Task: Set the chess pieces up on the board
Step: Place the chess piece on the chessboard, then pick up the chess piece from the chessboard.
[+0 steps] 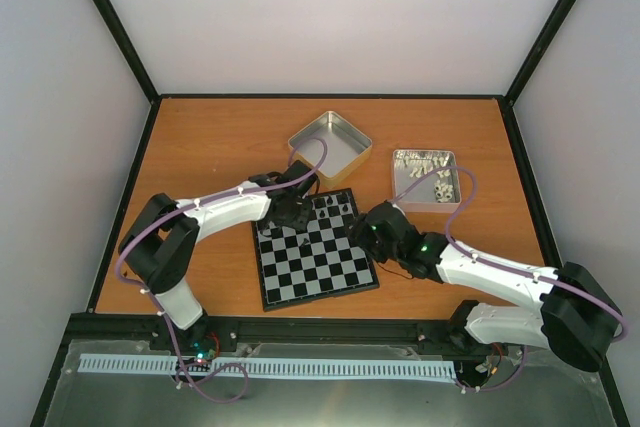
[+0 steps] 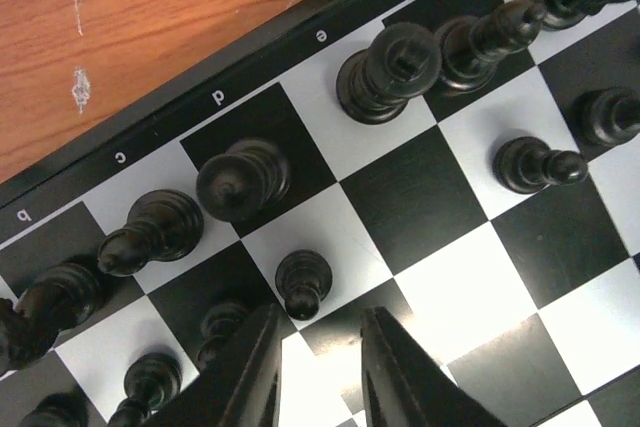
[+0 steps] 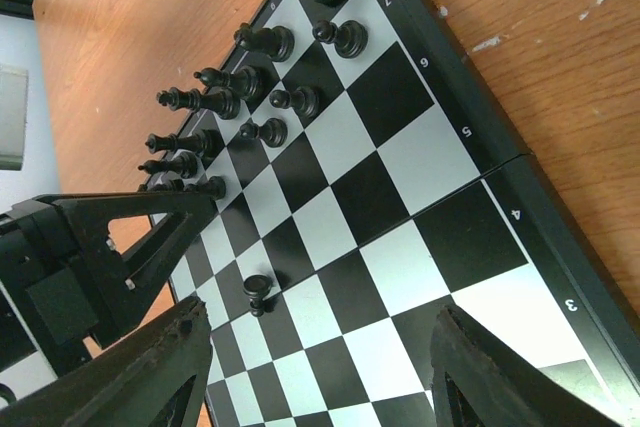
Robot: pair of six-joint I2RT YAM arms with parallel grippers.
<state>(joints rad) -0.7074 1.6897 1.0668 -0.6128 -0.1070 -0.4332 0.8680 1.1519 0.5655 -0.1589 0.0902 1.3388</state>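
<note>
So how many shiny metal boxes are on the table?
2. One tin sits just behind the board, empty; the other tin is to its right, holding pale pieces. None looks hidden.

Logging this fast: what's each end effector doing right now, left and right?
Left end effector: open, empty, just short of a small black pawn.
Right end effector: wide open, empty, over the black and light-grey checked chessboard.

An orange-brown wooden tabletop (image 1: pixel 200 137) sits inside a booth of plain white wall panels (image 1: pixel 330 17) joined by black frame bars (image 1: pixel 114 27). A white slotted strip (image 1: pixel 300 368) runs along the grey metal ledge (image 1: pixel 330 403) nearest the viewer. Lighting is soft, even.
</note>
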